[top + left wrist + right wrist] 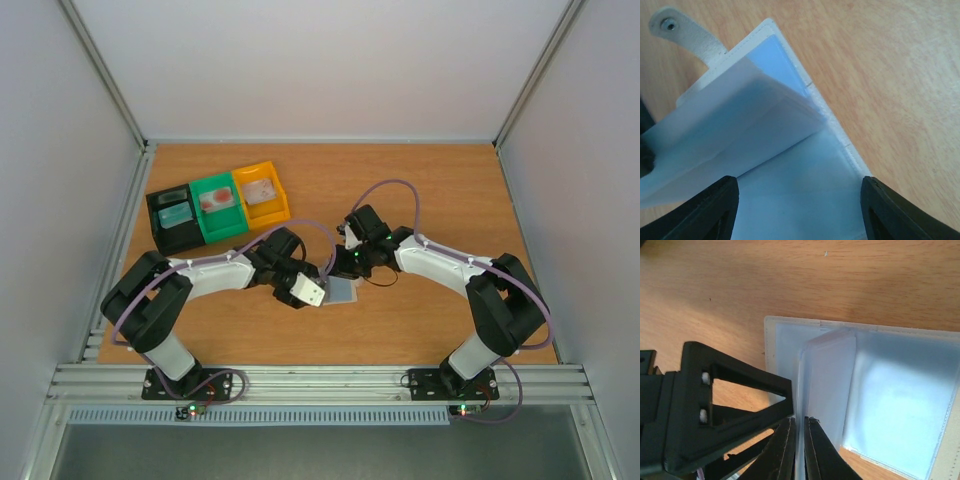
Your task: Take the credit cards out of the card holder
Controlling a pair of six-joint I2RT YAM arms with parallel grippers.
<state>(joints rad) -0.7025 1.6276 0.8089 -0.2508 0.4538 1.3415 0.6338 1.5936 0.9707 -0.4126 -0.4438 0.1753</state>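
Note:
The card holder [343, 291], a whitish translucent folding sleeve, lies open on the wooden table between both arms. Its snap tab [682, 30] sticks out at the right edge. My right gripper [800, 422] is shut on a thin inner leaf [827, 380] of the holder, which stands upright. My left gripper [799, 205] is open, its fingers [720, 210] straddling the flat lower pocket [790, 195]. A pale bluish credit card [775, 65] shows through the pocket under the lifted leaf. I cannot tell whether the pinched leaf carries a card.
Black [175, 220], green [218, 206] and yellow [261, 194] bins stand in a row at the back left, each with a small item inside. The left gripper's black finger [740, 385] sits close beside my right jaws. White walls enclose the table.

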